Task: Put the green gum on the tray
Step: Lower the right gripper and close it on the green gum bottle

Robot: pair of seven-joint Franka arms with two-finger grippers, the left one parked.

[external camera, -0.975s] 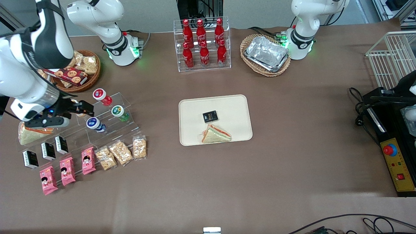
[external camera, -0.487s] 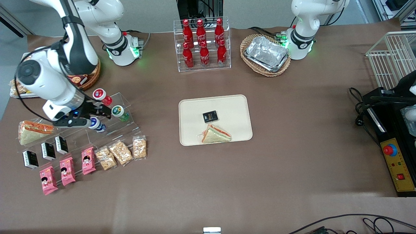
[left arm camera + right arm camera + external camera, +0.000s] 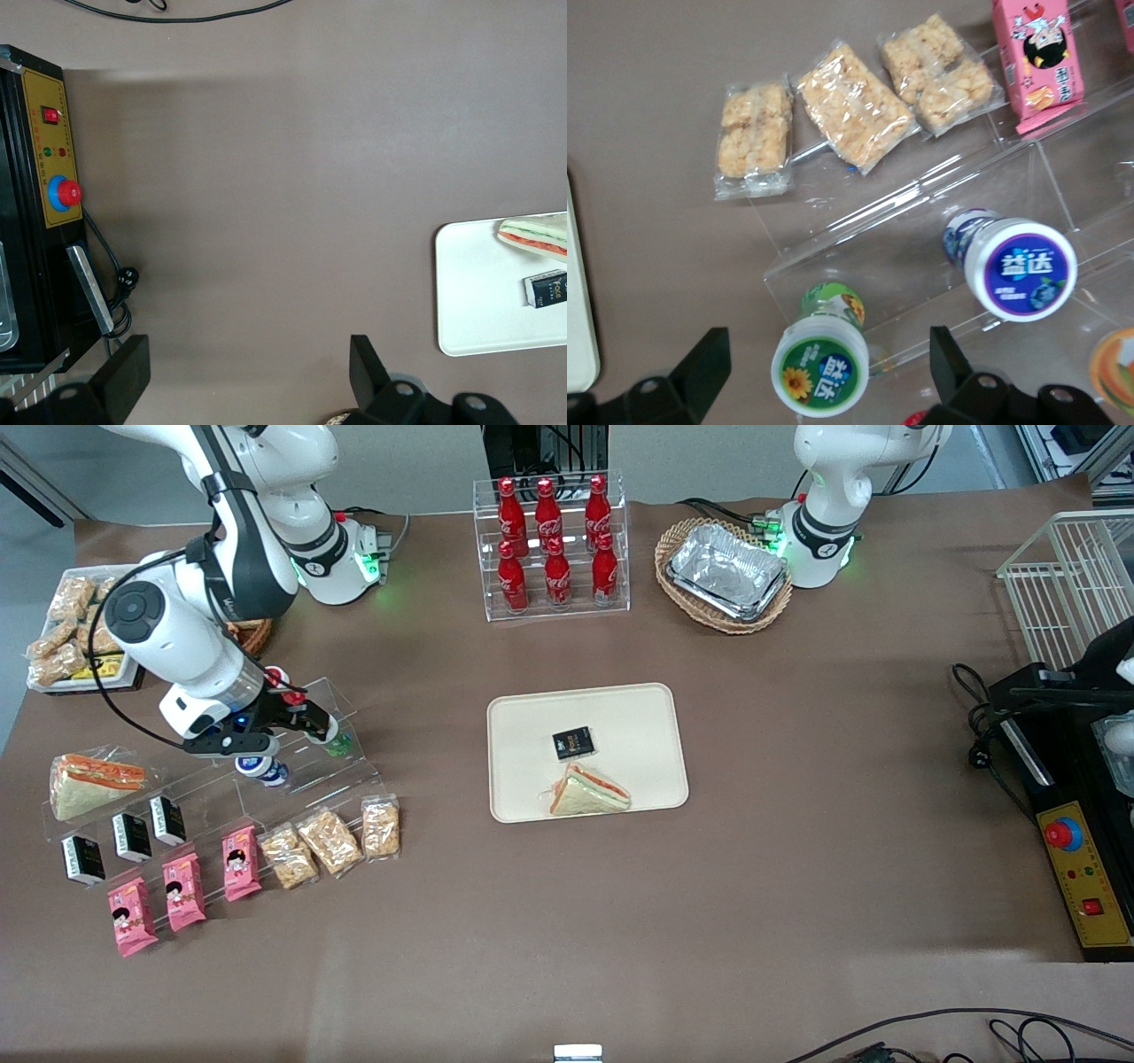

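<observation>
Directly between the spread, empty fingers of the gripper (image 3: 824, 376): green gum (image 3: 821, 362), lying on the clear acrylic step rack (image 3: 921, 221). Beside it on the rack: blue-lidded gum canister (image 3: 1014, 264). Well apart, toward the parked arm's end: cream tray (image 3: 638, 717), carrying a sandwich (image 3: 588, 791).

Your working arm wears glossy white shells with black joint bands and a thin black cable looping alongside. Its base ring glows green. The claw (image 3: 306, 724) is black, with dark fingers (image 3: 700, 363).
</observation>
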